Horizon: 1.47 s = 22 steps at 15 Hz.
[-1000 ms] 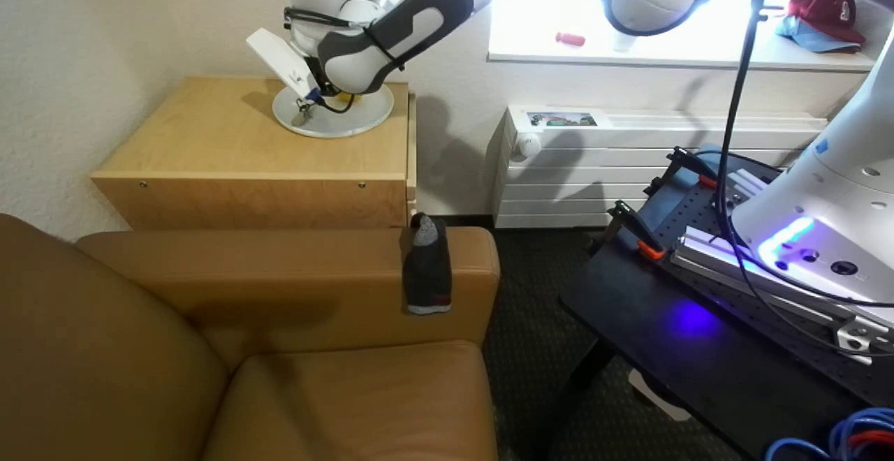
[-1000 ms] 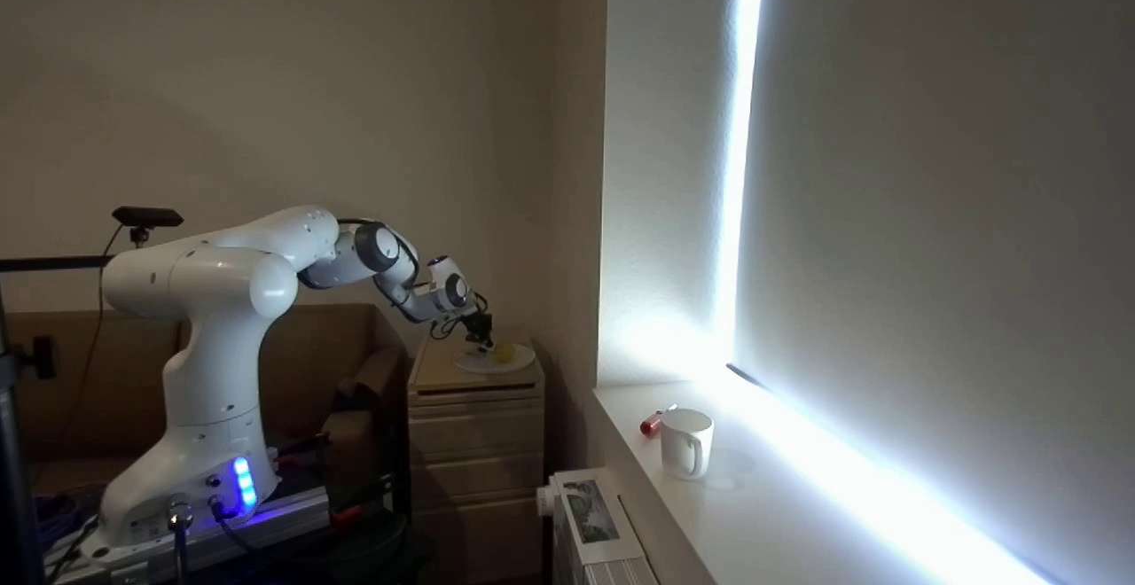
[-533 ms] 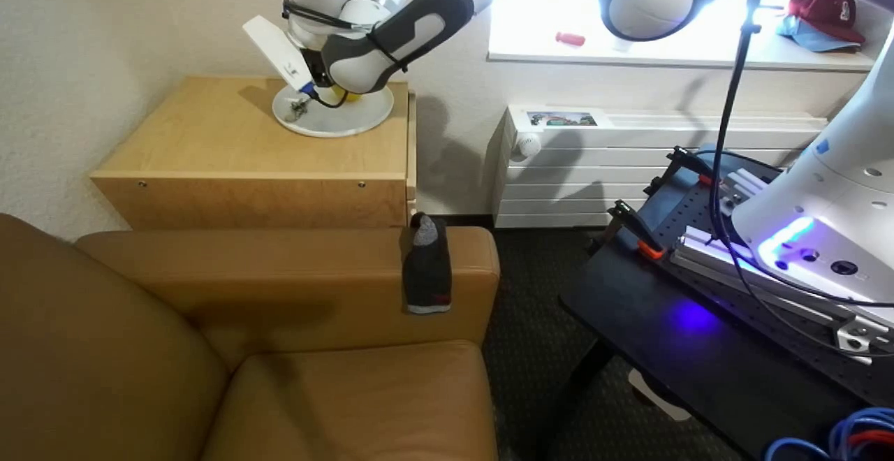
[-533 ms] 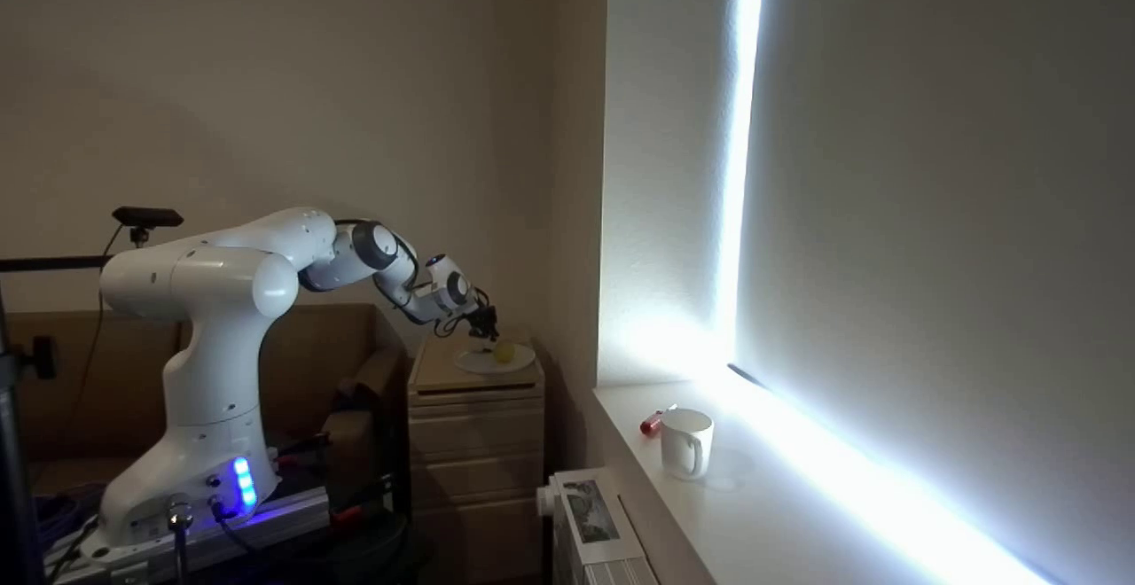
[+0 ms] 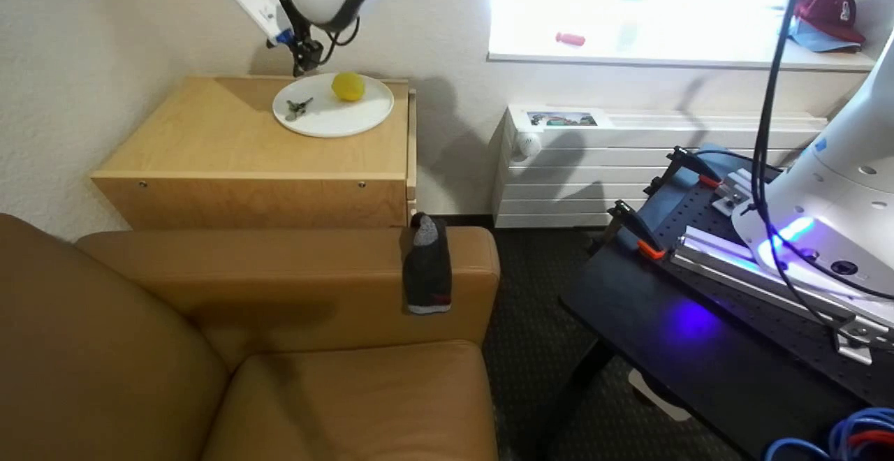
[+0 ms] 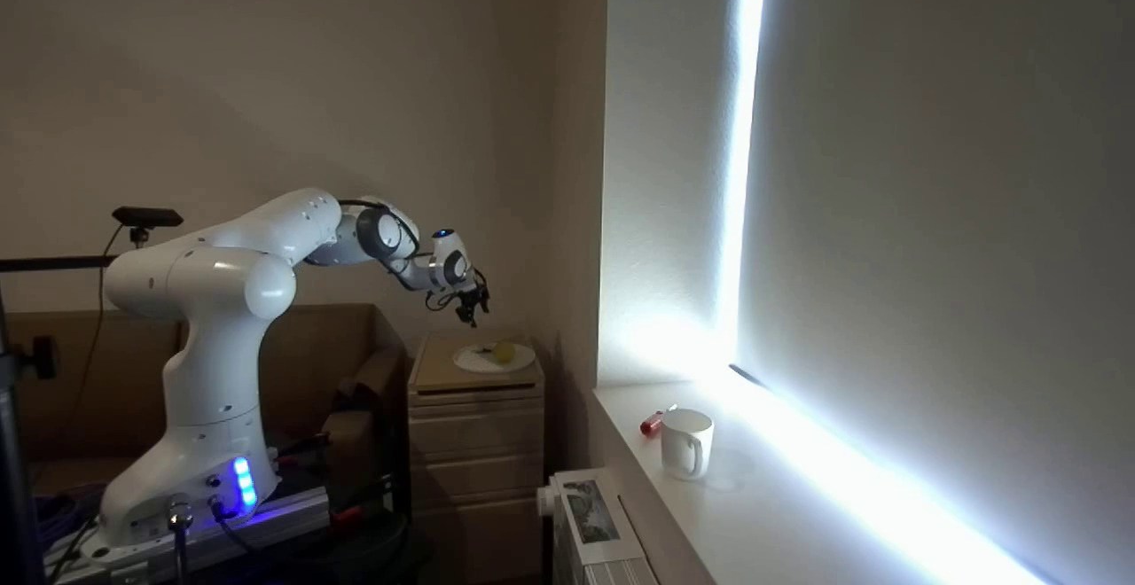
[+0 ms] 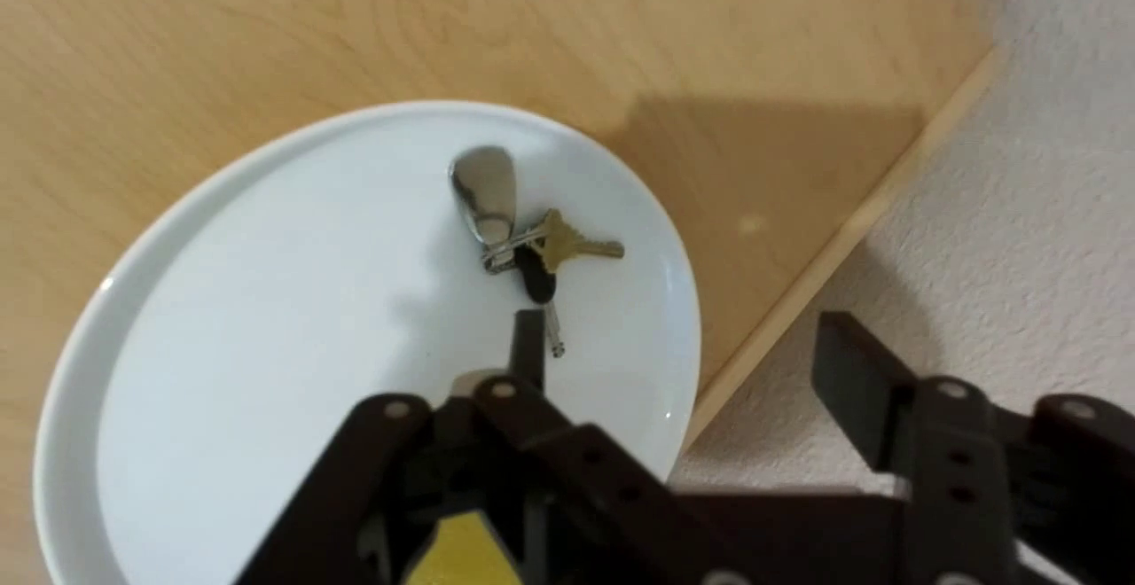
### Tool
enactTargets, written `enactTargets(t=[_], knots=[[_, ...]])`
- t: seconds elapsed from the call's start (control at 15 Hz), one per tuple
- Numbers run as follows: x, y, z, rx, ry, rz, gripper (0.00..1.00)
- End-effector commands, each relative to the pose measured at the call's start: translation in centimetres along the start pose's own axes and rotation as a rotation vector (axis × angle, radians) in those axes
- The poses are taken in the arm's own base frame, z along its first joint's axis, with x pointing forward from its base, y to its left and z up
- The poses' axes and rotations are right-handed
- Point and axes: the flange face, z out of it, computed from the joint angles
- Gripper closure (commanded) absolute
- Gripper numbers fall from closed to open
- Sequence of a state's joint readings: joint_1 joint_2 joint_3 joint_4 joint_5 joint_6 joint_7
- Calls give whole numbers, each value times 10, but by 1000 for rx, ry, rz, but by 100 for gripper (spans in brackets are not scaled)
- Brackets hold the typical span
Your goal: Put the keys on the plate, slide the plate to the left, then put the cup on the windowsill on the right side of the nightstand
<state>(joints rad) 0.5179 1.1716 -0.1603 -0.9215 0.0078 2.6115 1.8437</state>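
The keys lie loose on the white plate, near its rim; in an exterior view the keys show as a small dark bunch. A yellow fruit sits on the same plate. The plate rests on the light wooden nightstand, toward its right side there. My gripper is open above and beyond the plate, its jaws wide apart with nothing between them. In an exterior view the gripper hangs clear above the plate. The white cup stands upright on the windowsill.
A red-handled tool lies beside the cup. A maroon cap is on the sill's far end. Below it stands a white radiator. The brown sofa with a dark sock is before the nightstand.
My gripper has opened, let go of the keys and risen away from the plate toward the back wall. The keys now lie on the plate; the plate and fruit have not moved.
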Motion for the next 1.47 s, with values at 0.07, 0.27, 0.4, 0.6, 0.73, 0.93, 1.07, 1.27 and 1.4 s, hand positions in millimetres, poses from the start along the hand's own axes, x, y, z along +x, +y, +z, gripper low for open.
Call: enactTargets(t=[0.07,0.27,0.4,0.6,0.73,0.93,1.07,1.27,1.4], knots=[[17,-25,-95,-189,-139,-37,0],[51,-22,-143,-337,-67,-26,0],[76,-14,-174,-434,-9,-37,0],[116,8,-219,-588,77,-36,0],[141,26,-247,-695,144,-67,0],[148,10,-248,-646,158,-52,0],[165,13,-270,-618,148,-46,0],[166,18,-278,-613,141,-49,0],[163,20,-275,-614,138,-55,0]])
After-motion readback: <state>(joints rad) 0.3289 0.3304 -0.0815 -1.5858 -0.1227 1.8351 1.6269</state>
